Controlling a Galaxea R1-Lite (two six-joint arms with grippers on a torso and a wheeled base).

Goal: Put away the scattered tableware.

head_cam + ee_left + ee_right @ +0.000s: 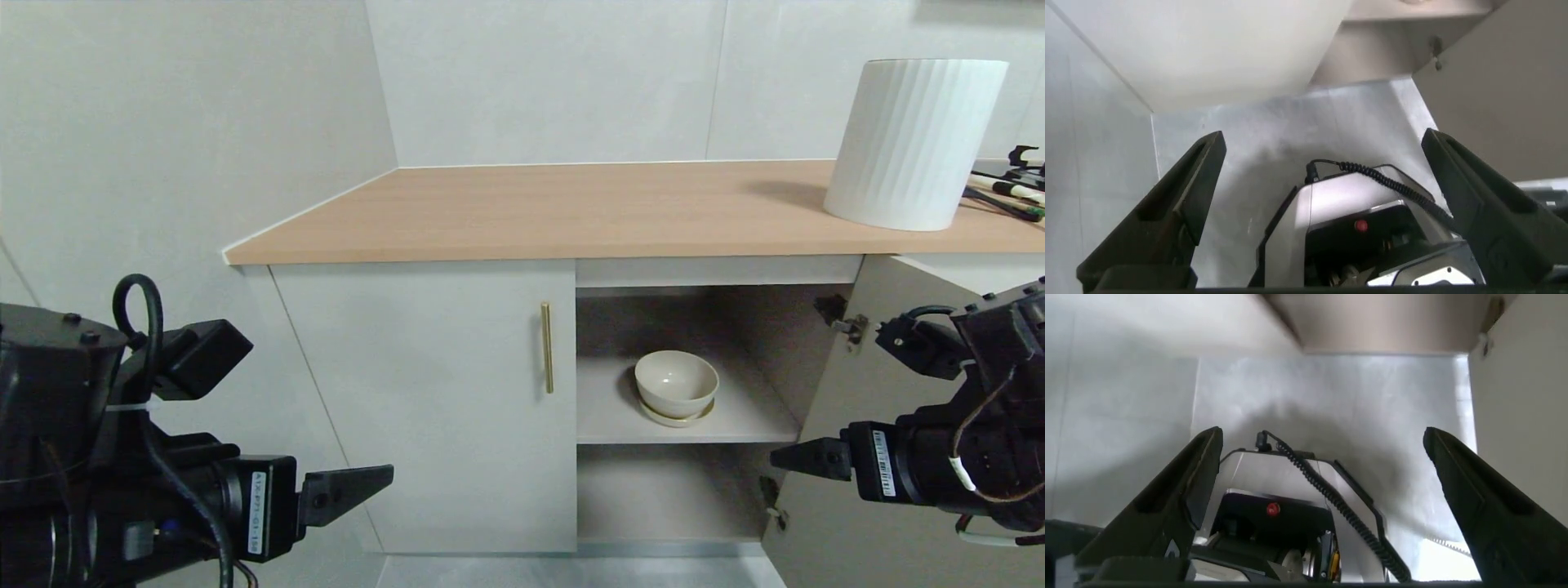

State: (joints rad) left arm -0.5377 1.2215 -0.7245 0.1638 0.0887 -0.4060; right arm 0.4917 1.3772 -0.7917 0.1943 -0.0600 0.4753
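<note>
White ribbed cylinder (910,143) stands on the wooden countertop (531,212). Left cabinet door (424,400) is shut, right cabinet door (824,498) swung open. On the middle shelf (604,408), a glossy cream ceramic bowl (676,380) sits upright on a matching saucer (671,418). Left gripper (1323,139) and right gripper (1324,433) hang outside, fingers spread, empty.
</note>
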